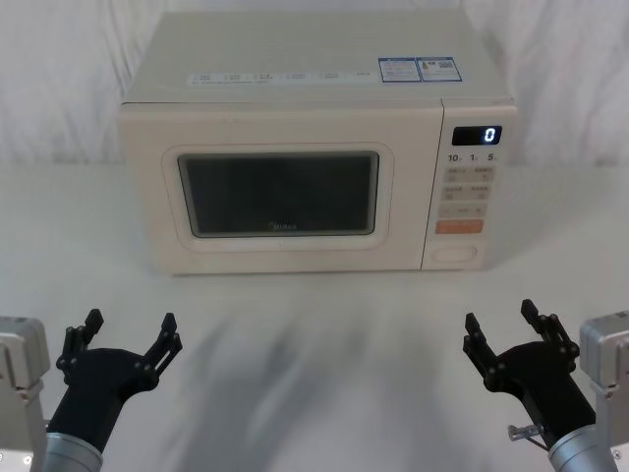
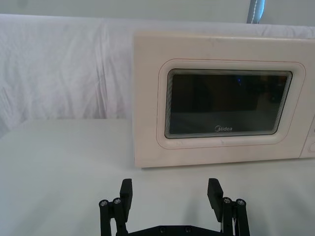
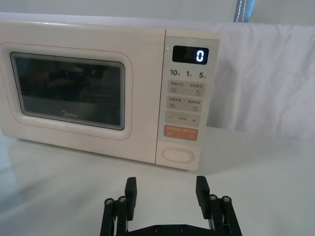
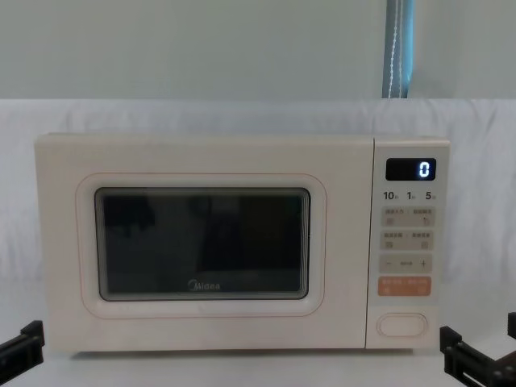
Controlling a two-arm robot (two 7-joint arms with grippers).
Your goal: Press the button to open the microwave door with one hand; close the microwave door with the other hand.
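Facing shut microwave door [image 1: 278, 193], button [image 3: 178, 155]

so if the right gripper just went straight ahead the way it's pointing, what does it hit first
Most likely the microwave's control panel. The right gripper, open, faces the button at the panel's lower end, with bare table between. It may land slightly off the button, since height is hard to judge.

White tabletop [image 1: 324, 374], white cloth backdrop [image 2: 64, 69], blue-grey pole [image 4: 398, 48] behind.
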